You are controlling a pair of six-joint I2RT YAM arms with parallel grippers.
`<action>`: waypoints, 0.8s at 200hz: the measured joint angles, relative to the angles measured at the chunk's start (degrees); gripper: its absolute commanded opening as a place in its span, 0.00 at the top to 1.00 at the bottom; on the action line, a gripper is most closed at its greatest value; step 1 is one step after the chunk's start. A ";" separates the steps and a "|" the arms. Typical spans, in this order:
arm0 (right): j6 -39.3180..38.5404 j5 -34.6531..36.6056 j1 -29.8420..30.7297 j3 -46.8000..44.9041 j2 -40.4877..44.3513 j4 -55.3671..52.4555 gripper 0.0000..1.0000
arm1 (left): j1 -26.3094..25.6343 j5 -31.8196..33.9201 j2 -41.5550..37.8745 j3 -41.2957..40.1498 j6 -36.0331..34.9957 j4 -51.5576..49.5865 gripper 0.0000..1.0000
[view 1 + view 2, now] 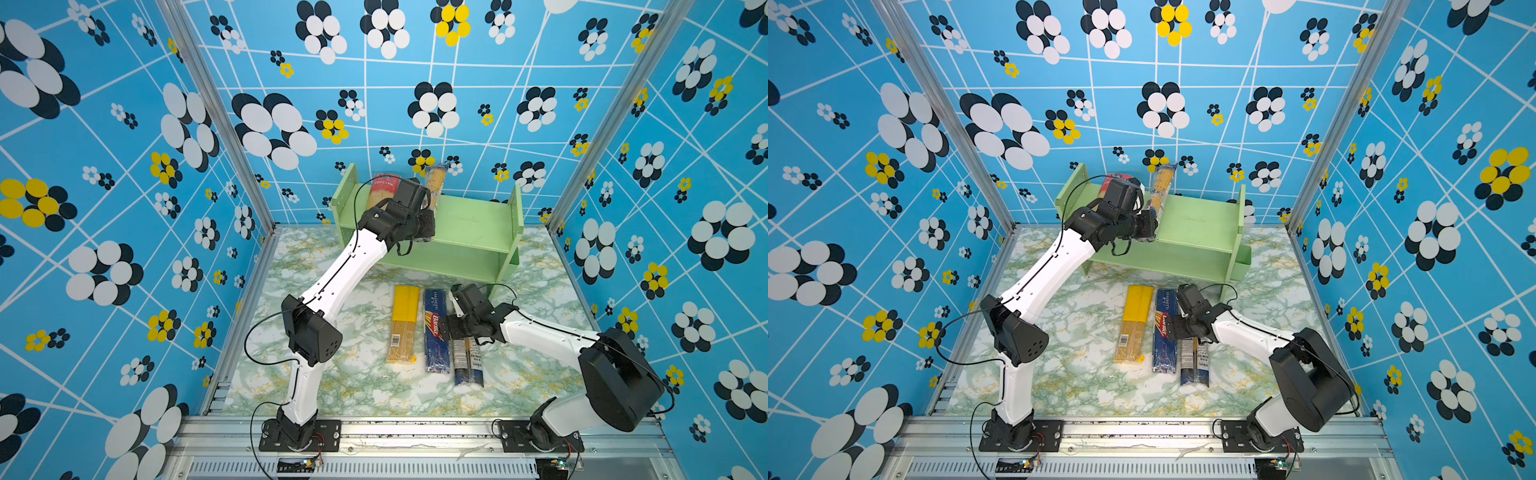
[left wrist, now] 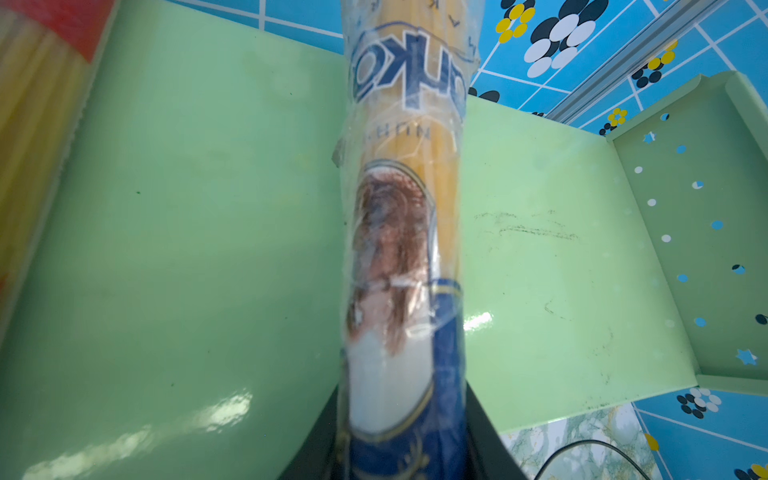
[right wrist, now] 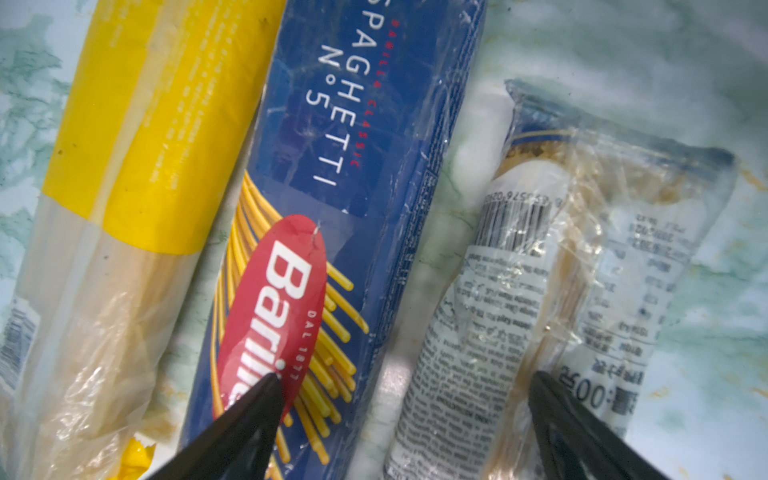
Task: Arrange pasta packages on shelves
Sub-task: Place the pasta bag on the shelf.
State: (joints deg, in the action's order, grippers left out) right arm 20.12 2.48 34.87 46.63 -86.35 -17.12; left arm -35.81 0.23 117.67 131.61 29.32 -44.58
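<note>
- Working the shelf (image 1: 473,220) at 12 o'clock on the table (image 1: 332,374), the left gripper (image 2: 402,399) has its claw closed around the navy end of the clear pack (image 2: 401,216).
- That pack points up and away over the top tier, roughly mid-board, with its far end past the back edge in both top views.
- Over at the 10 o'clock end of the same tier sits the red pack (image 1: 382,191), partly hidden behind the left wrist.
- So that's one pack shelved and a second being placed but not yet let go.
- Three are left, lying side by side mid-table with their long sides running 12 to 6.
- The yellow-topped pack (image 1: 405,324) lies on the 9 o'clock side, the Barilla pack (image 1: 435,332) in the middle, and the navy-and-white label pack (image 1: 467,361) toward 3 o'clock.
- The right gripper (image 3: 405,376) hovers low over those last two with its claw spread wide and nothing in it.
- One fingertip sits above the Barilla logo, the other above the label pack.
- The lower tier shows no pack, though the left arm covers part of it, so that's only likely.
- By my count the job is under halfway, with a release and three more pickups to go.
</note>
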 measured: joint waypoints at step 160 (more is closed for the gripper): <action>0.00 0.02 0.07 0.02 -0.55 0.59 0.04 | 0.00 0.28 -2.01 -8.15 -0.17 9.62 0.50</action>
State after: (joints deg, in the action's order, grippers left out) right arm 20.12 2.50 34.94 46.65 -86.89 -16.53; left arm -35.81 0.51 115.66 123.46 29.15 -34.96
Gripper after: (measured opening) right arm 0.959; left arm 0.483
